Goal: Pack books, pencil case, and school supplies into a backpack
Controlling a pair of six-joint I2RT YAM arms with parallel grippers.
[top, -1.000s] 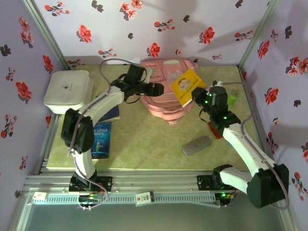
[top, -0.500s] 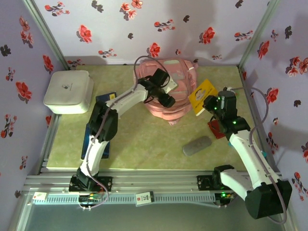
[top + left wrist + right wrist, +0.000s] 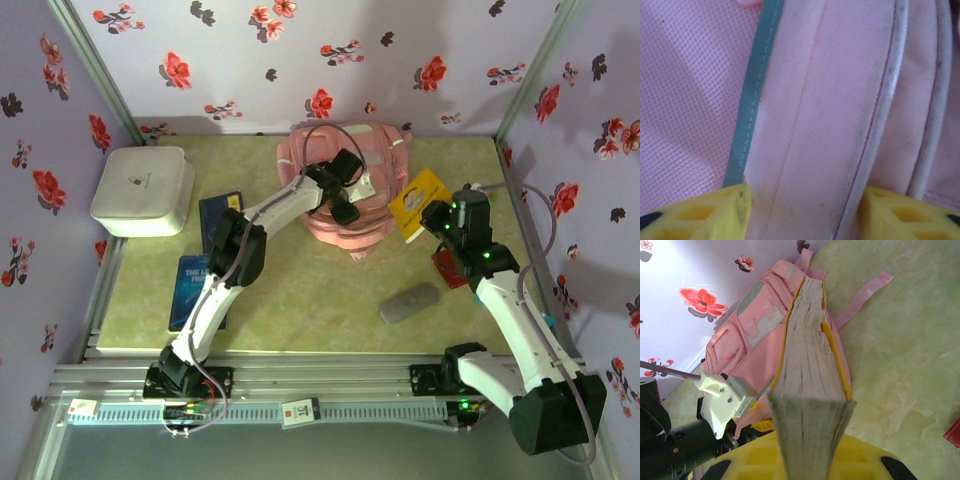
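Here, yellow book (image 3: 418, 200) beside backpack (image 3: 362, 236) edge, bare table (image 3: 300, 290) near.

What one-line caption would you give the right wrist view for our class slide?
Right tool clamps the yellow book edge-on, page edges toward the camera, pink backpack behind.

The desk (image 3: 300, 290) has a pale green, marbled top. At its far left corner sits a white rounded box (image 3: 140, 190). Just right of the box lies a dark navy book (image 3: 213, 215), and nearer, along the left edge, a blue illustrated book (image 3: 188, 290). The pink backpack (image 3: 375, 220) lies far and central. A grey pencil case (image 3: 410, 302) rests near right, with a small red item (image 3: 445, 268) beyond it.
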